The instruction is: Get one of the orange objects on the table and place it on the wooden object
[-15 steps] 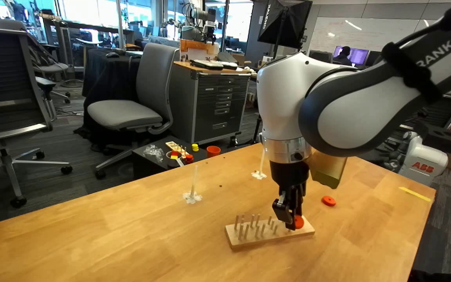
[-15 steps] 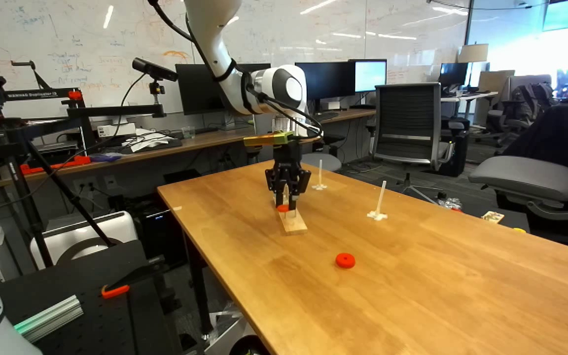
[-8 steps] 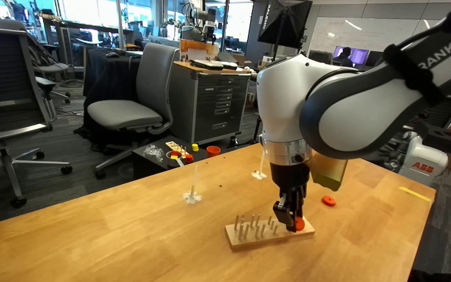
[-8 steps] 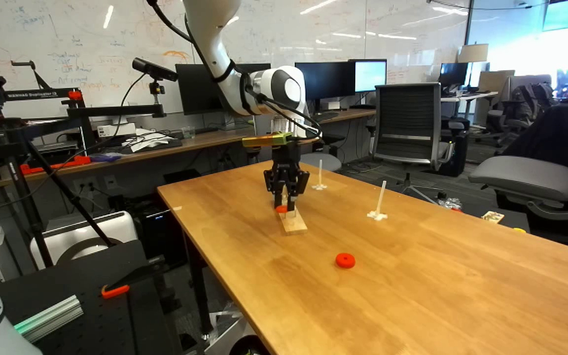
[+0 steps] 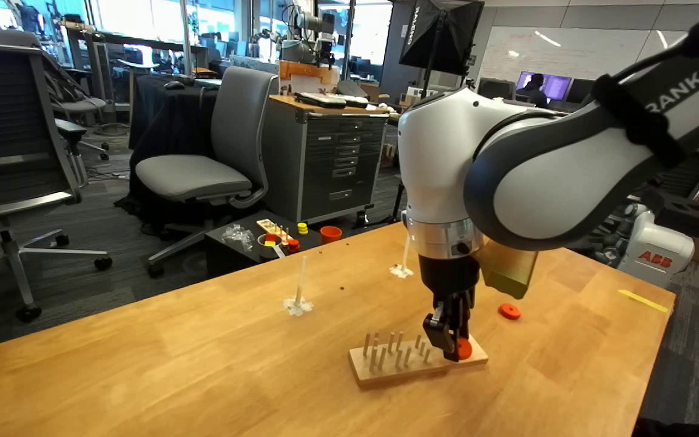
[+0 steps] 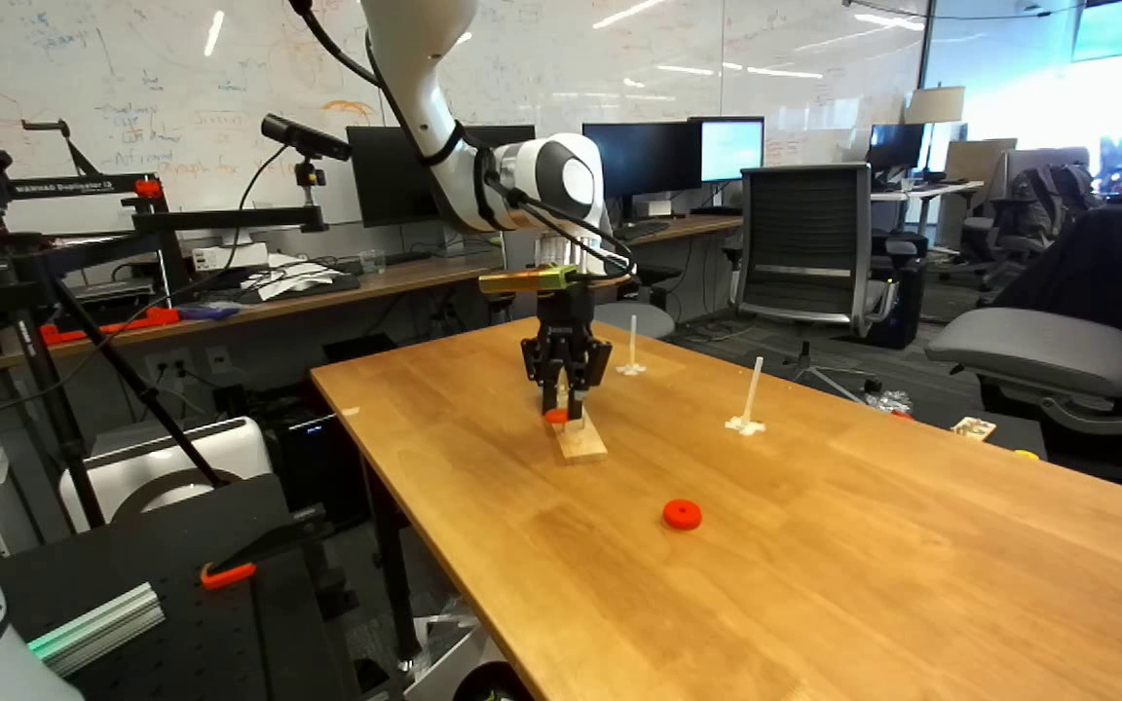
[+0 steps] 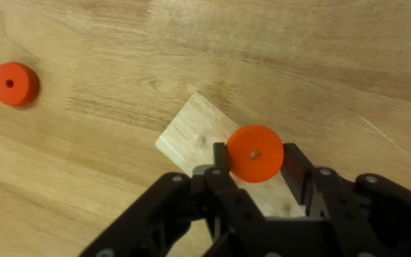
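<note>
The orange object (image 7: 253, 169) is a small round disc with a centre hole. My gripper (image 7: 255, 154) is shut on it, with a finger against each side. A peg tip of the wooden object (image 7: 191, 128) shows in the hole. The wooden object is a flat pale block with rows of thin pegs, seen in both exterior views (image 5: 389, 367) (image 6: 582, 448). The gripper (image 5: 457, 351) holds the disc (image 5: 465, 348) low over one end of the block; it also shows in an exterior view (image 6: 556, 416). How far the disc sits down on the peg cannot be told.
A second, redder disc (image 6: 682, 514) lies on the table beside the block, also in the wrist view (image 7: 13, 85). Two thin upright sticks (image 5: 300, 291) (image 5: 406, 258) are taped to the table. A low black table (image 5: 228, 252) with small items stands beyond the edge.
My gripper has moved slightly down with the orange disc, closer to the wooden block. The block and the second disc have not moved.
</note>
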Available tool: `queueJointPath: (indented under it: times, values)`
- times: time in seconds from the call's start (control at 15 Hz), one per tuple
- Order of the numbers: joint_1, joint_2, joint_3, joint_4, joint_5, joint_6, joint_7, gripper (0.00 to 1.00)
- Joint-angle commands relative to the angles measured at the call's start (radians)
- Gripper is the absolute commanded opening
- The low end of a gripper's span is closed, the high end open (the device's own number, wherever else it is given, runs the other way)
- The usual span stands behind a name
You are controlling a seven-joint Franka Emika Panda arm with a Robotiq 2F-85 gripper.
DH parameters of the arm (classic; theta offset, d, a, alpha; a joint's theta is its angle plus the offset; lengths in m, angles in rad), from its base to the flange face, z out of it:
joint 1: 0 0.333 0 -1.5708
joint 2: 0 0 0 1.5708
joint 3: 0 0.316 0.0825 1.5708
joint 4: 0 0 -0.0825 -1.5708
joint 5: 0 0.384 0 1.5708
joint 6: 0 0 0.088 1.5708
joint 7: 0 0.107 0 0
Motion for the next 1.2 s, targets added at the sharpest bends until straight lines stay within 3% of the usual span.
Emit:
queueJointPath:
  times: [0.0, 1.13]
  values:
    - [0.011, -0.007, -0.013, -0.015, -0.036, 0.024, 0.026, 0.18]
    - [0.016, 0.012, -0.017, 0.005, -0.064, 0.042, 0.042, 0.18]
